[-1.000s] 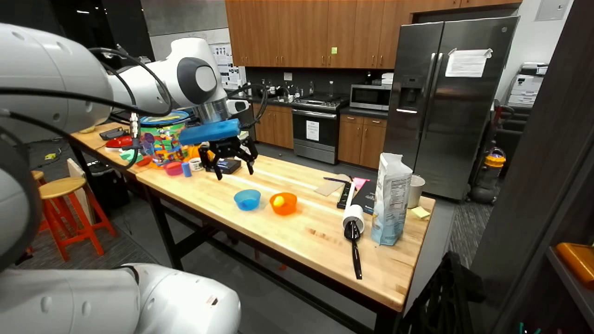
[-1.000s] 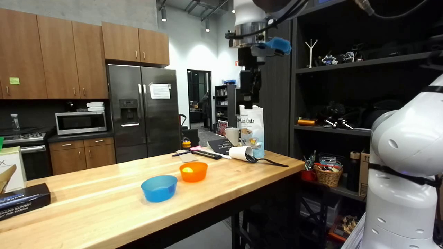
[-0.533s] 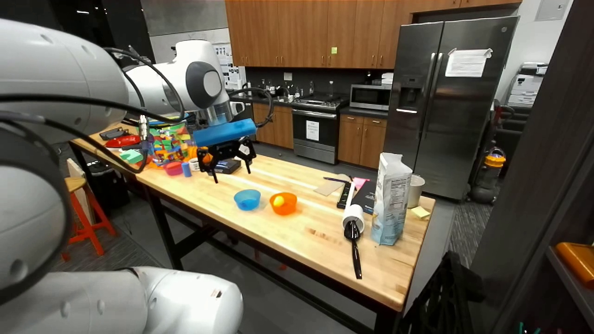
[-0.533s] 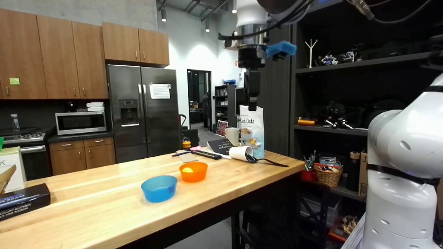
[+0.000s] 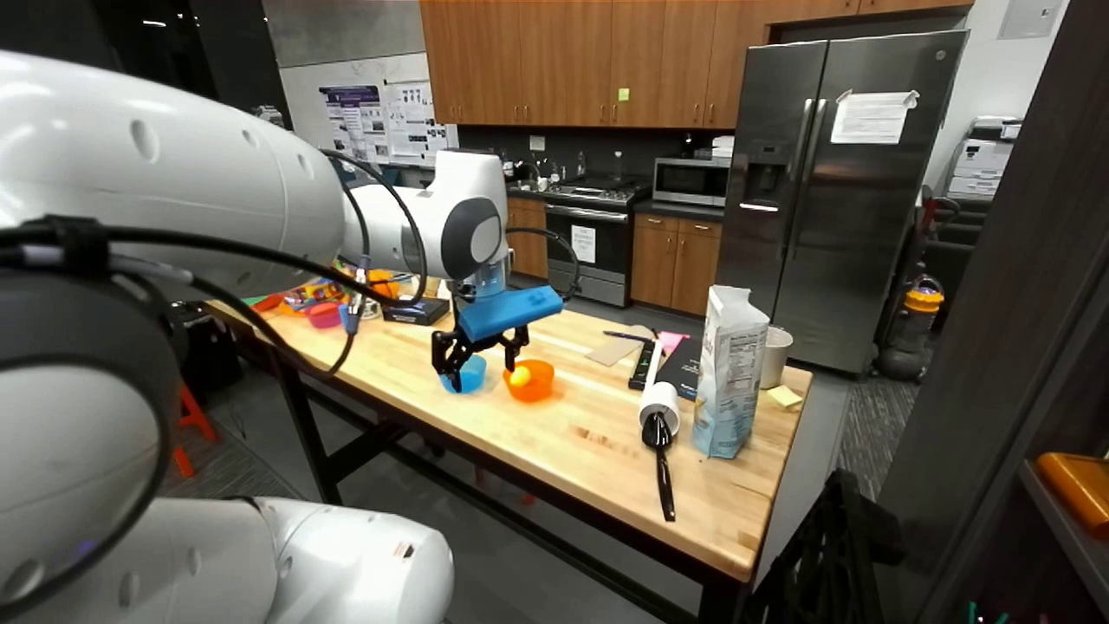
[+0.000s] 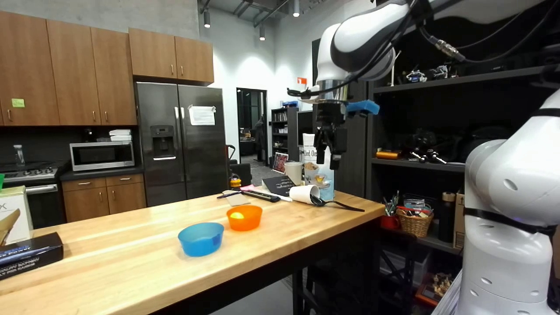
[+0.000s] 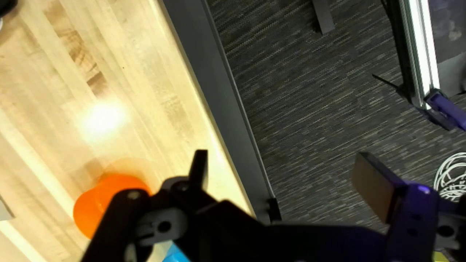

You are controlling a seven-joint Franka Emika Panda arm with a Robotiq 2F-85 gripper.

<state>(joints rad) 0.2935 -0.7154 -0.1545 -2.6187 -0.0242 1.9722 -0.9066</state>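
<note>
The end effector [image 6: 328, 160] is hanging wide, empty; at its eight o'clock in an exterior view, the orange bowl [image 6: 246, 223] is holding a yellow item [image 6: 237, 215]. Fingers [image 7: 376, 187] passing low could be catching its rim, tipping it.

Wrist view: glare on tabletop [image 7: 105, 112] (pincer [image 7: 283, 158] slightly blurred).

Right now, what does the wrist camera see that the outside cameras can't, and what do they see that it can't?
Only the wrist view: a coil of white cable and a purple clamp-like piece.

Only the exterior views: the big fridge, the microwave and the oats bag.

All of them: the open claw, the wooden table, the orange bowl and the blue bowl, though the wrist view gets just a sliver of the blue one.
</note>
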